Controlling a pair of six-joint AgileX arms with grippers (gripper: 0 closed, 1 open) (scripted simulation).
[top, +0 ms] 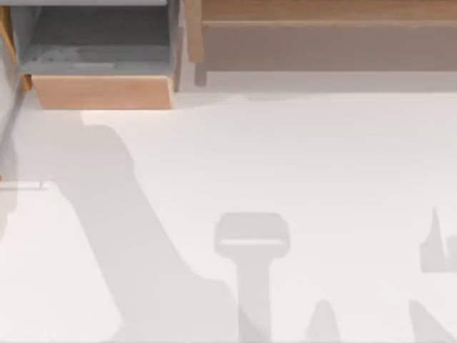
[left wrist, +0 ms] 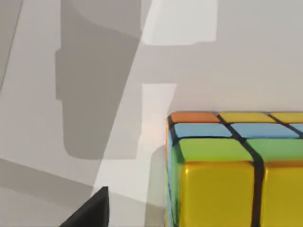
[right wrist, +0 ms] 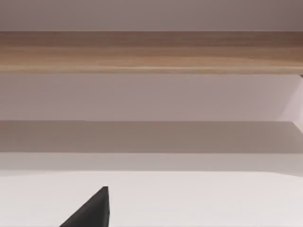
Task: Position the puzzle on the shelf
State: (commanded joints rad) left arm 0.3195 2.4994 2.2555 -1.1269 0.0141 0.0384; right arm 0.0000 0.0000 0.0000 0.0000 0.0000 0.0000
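One puzzle, yellow, green, blue and orange squares with dark grid lines, sits on the white table close under my left wrist camera. One shelf, light-brown wood, runs along the table's far edge at right, beside a grey-lined box compartment. Whether either of my grippers is spread or pressed together, I cannot tell.

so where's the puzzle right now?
The puzzle sits on the white table close under the left wrist camera, not on the shelf.

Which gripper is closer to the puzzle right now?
Left. Its wrist view has the puzzle close up on the white table; the right wrist view faces the shelf instead.
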